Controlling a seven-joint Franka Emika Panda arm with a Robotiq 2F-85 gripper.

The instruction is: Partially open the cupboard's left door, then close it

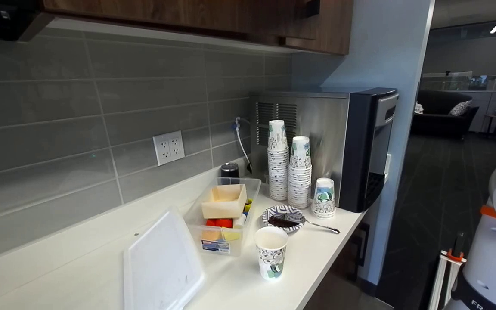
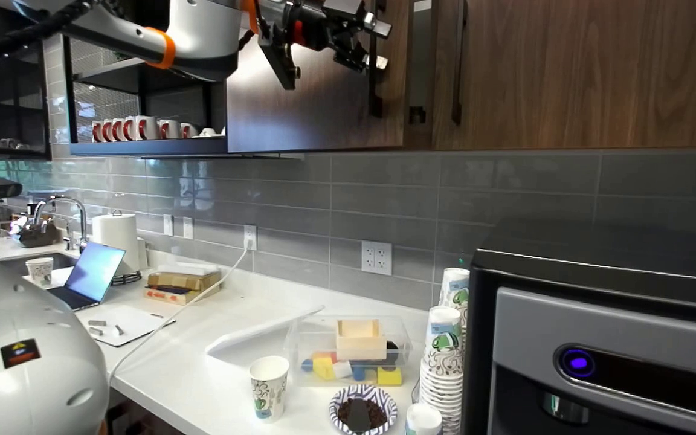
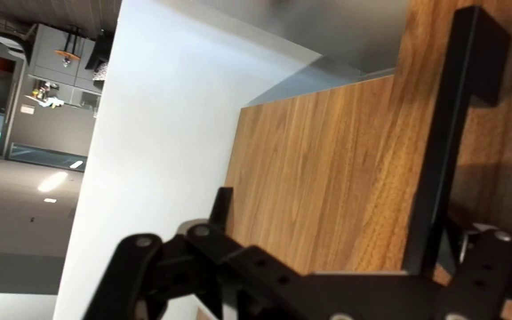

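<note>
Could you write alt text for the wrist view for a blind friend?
Close-up of a black bar handle on the brown left cupboard door, the robot's black fingers spread apart along the bottom; contact is unclear. Beyond are a wood panel, a pale wall and, at left, an upside-down room with ceiling lights.

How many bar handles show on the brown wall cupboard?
2: a black bar handle on the dark brown wooden left door, near its right edge; a matching handle on the twin right door, near its left edge. Others may be off-frame.
</note>
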